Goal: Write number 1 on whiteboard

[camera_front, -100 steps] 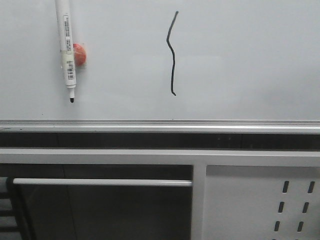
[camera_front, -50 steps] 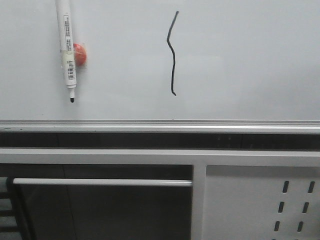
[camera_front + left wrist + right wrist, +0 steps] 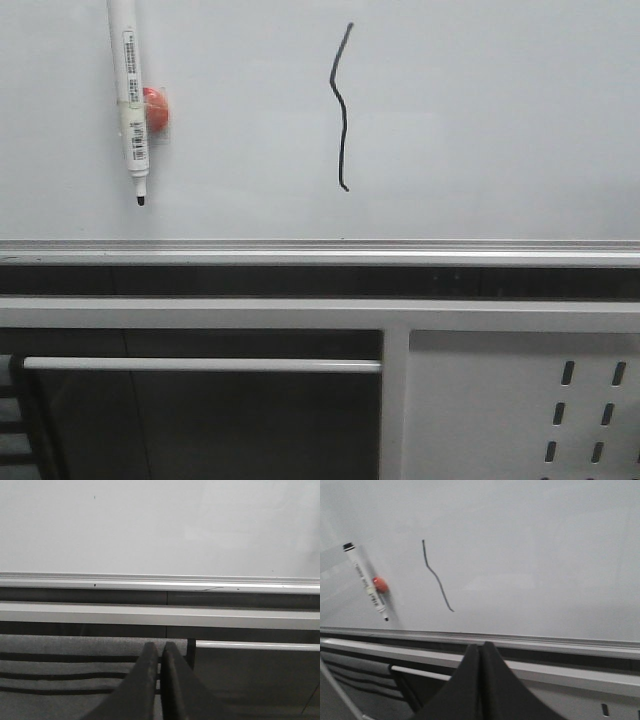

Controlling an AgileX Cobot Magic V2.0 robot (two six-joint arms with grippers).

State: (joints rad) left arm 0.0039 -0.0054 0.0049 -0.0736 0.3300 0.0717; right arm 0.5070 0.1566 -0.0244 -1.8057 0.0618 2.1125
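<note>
The whiteboard (image 3: 500, 120) fills the upper part of the front view, pale and glossy, with a silver rail along its lower edge. A thin black wavy stroke, the number 1 (image 3: 342, 105), runs down its middle; it also shows in the right wrist view as the number 1 (image 3: 436, 577). A white marker pen (image 3: 128, 100) hangs tip down on the board by a red magnet (image 3: 155, 108). My right gripper (image 3: 480, 647) is shut and empty, near the board's lower edge. My left gripper (image 3: 160, 649) is shut too, holding nothing, below the whiteboard (image 3: 160, 525).
Under the board's rail (image 3: 320, 246) runs a dark gap and a grey metal frame. A white perforated panel (image 3: 520, 410) sits at the lower right, and a horizontal silver bar (image 3: 200, 365) crosses the dark opening at the lower left.
The whole front view has shifted a few pixels to the left. The marker, magnet and stroke keep their places on the board.
</note>
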